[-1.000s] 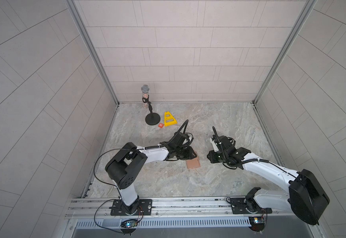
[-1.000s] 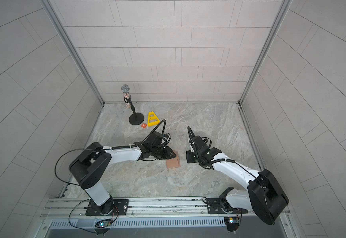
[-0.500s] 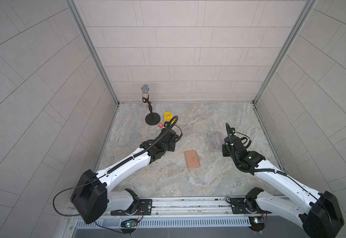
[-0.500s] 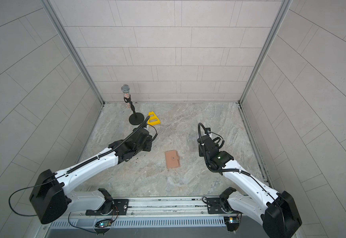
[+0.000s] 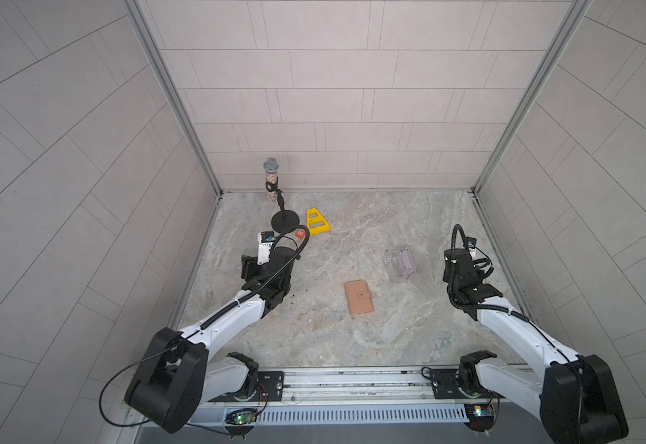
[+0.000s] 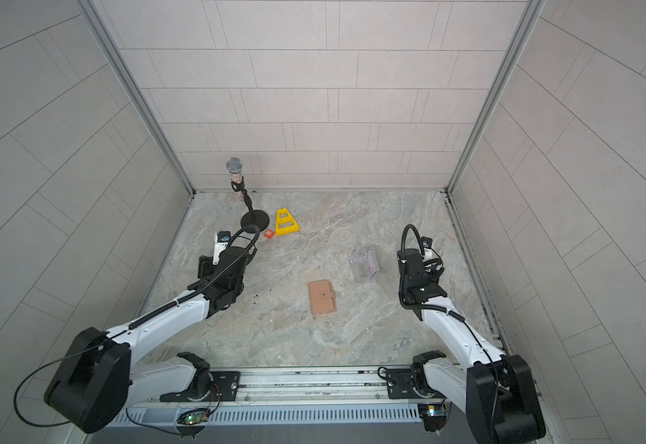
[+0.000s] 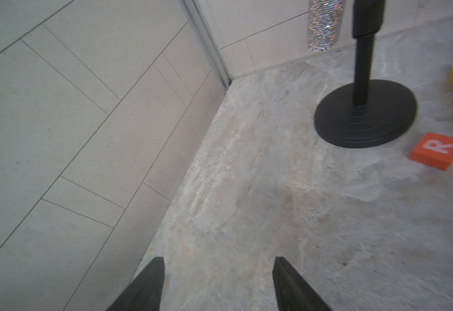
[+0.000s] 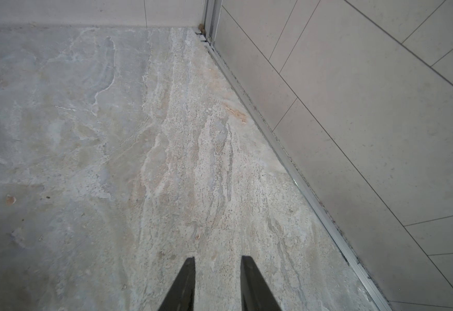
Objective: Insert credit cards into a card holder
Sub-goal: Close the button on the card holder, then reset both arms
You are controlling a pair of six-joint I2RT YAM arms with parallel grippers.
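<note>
Lying flat near the middle of the table [image 5: 352,346], the card holder [image 5: 359,297] is showing in both top views as closed, with its strap tab folded across the cover and the snap button facing up. No credit cards are showing loose on the table. The clear stand [image 5: 400,265], just right of the holder and farther back, is showing pale panels inside; whether these are cards cannot be told.

The left gripper [image 7: 218,259] is hovering over bare table at the far left, near the microphone stand [image 7: 365,113] and the orange tile [image 7: 438,150]. Its jaws are standing wide apart and are holding nothing. The right gripper [image 8: 219,258] is hovering over bare table at the right, beside the wall. Its jaws are standing a narrow gap apart and are likewise holding nothing. Both grippers are sitting well apart from the holder.

Judged from this layout, the insertion step is looking complete, and the arms are standing clear of the work. If cards are remaining in the stand, the next move is calling for one gripper to pin the holder flat while the other releases the snap and opens the cover.
</note>
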